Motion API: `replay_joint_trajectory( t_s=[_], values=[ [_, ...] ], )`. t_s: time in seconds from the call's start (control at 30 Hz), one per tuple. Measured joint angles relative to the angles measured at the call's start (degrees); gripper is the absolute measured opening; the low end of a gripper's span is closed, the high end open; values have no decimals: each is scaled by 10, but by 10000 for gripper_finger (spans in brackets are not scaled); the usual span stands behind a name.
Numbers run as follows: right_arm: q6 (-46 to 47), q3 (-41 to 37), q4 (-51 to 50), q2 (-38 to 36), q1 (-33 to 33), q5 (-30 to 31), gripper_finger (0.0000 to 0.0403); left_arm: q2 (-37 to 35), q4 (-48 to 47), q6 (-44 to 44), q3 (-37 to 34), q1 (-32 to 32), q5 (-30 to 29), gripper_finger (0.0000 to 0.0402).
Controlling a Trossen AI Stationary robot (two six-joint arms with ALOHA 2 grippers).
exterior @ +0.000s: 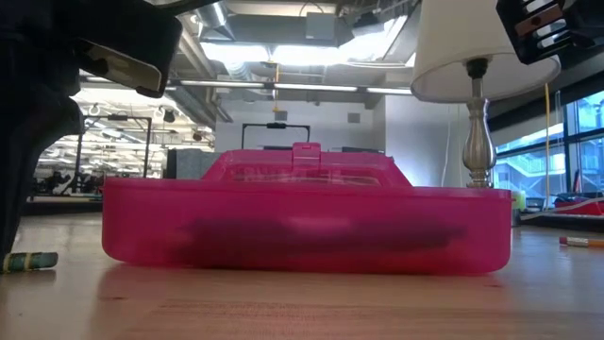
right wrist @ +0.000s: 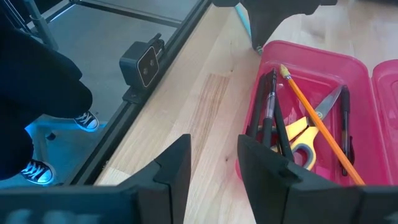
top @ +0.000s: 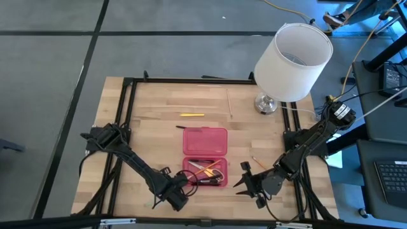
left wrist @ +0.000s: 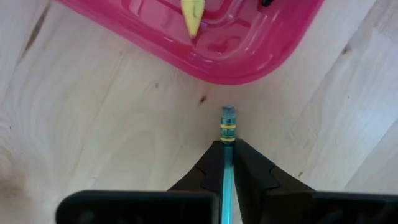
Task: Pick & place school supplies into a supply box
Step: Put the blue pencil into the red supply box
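I have the left gripper (left wrist: 227,163) clenched on a blue pencil (left wrist: 228,121) just left of the supply box (top: 205,141). My right gripper (right wrist: 214,163) waits released, right of the box.

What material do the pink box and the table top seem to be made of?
The supply box looks like translucent glossy plastic: dark shapes of the supplies inside show dimly through its pink wall, and its corners are rounded and moulded. The table top looks like pale wood with a smooth finish: grain lines and plank seams show, though it may be a laminate.
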Motion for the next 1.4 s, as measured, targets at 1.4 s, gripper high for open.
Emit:
replay_joint_trajectory(
  t_s=[1.4],
  values=[
    [0, 0, -1, 0, 0, 0, 136, 1, -129, 271, 287, 72, -105, 10]
  ],
)
